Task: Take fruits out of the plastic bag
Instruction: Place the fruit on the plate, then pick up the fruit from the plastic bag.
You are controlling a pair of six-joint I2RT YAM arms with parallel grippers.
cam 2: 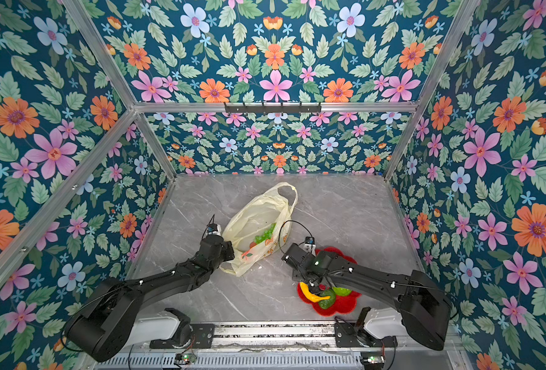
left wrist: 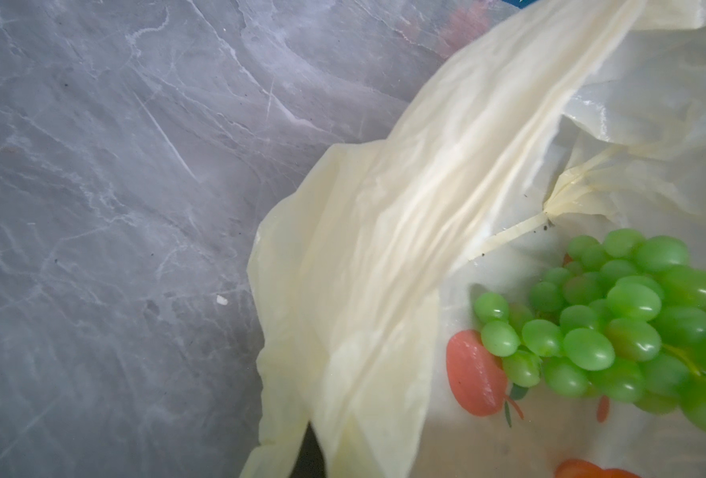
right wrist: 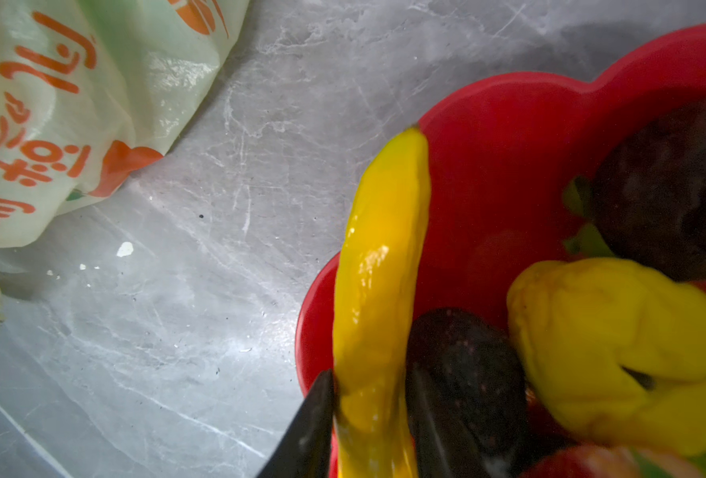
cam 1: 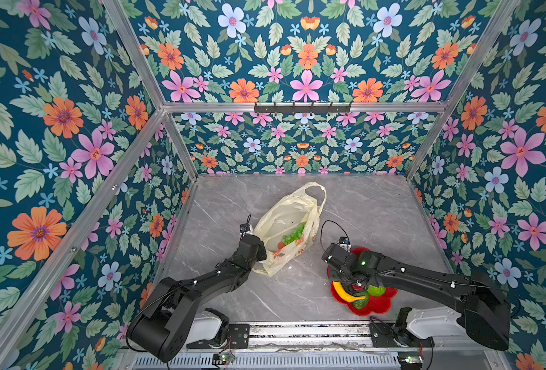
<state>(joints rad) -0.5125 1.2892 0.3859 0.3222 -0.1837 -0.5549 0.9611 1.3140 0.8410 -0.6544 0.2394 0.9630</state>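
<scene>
the left gripper (cam 1: pixel 258 254) is pinching the near edge of the plastic bag (cam 1: pixel 284 221), its jaws closed on the film. green grapes (left wrist: pixel 616 323) are lying inside the bag. the right gripper (right wrist: pixel 370 414) is straddling the yellow banana (right wrist: pixel 384 248) on the red flower-shaped plate (right wrist: pixel 500 165); whether it is clamping the banana, i cannot tell. a lemon (right wrist: pixel 616 351) and a dark avocado (right wrist: pixel 479 364) are sitting beside the banana.

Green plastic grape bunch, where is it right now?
In both top views the green grape bunch lies inside the open pale-yellow plastic bag at mid-table, left of the red flower-shaped plate.
</scene>
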